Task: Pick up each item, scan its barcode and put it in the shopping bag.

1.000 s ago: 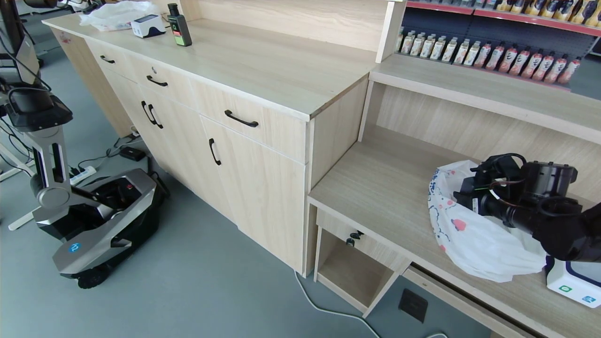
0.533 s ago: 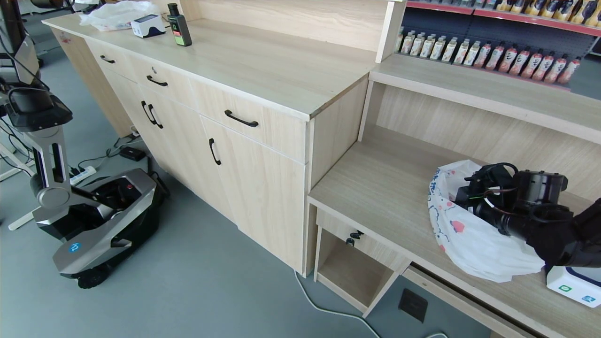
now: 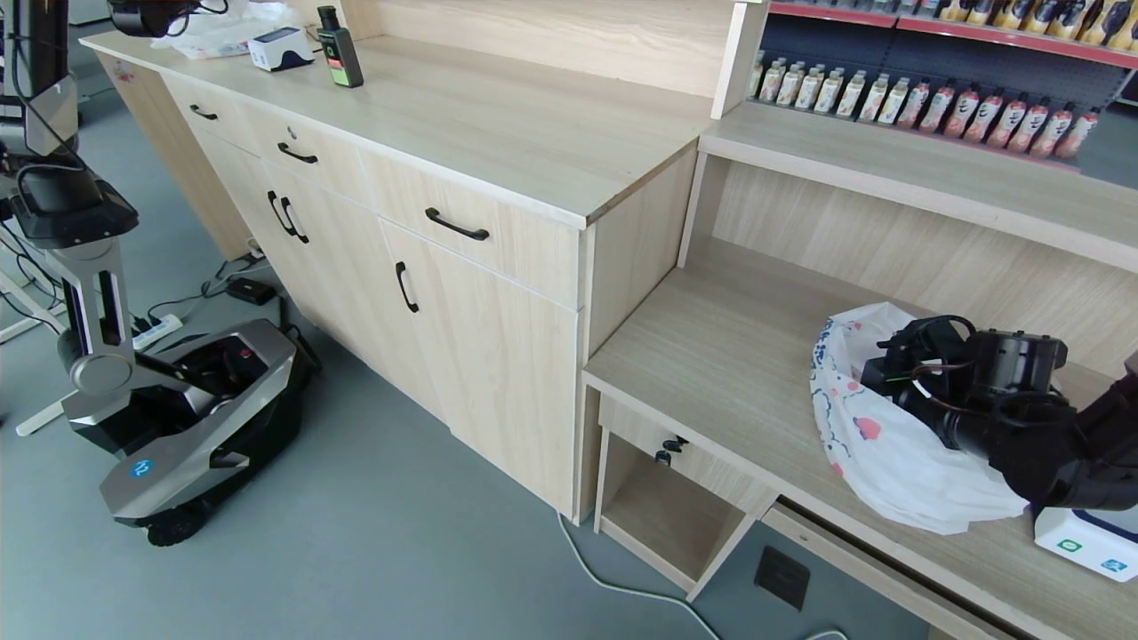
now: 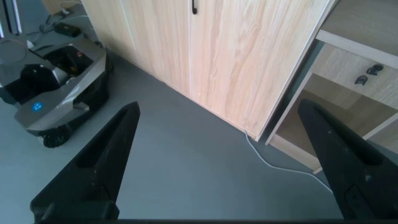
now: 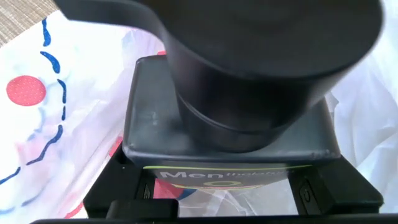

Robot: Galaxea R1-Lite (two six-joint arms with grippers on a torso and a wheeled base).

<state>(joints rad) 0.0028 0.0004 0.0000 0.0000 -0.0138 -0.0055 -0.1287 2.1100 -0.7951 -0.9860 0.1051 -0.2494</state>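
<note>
The right pincer is down in the open mouth of the shopping bag, which lies on the low desk. It is clamped on a dark bottle with a big black cap. The bottle sits right between its two fingers, with the cap end toward the wrist.

White bag plastic with red dots and blue lines is all around the pincer and the bottle. So the bottle is already inside the bag's mouth, but it is not let go yet. I think the pincer holds on tight so the bottle can go low into the bag and not drop or tip over. The bag is soft and floppy, so a push from the pincer could drag it along the desk.

A white scanner box sits on the desk close to the arm behind the pincer, just beside the bag. That is likely so a scanned thing only needs a short trip to the bag.

The left pincer is well apart from the bag, over the grey floor. Its fingers are spread wide and hold nothing — I guess it waits out of the way while the right arm does this job.
</note>
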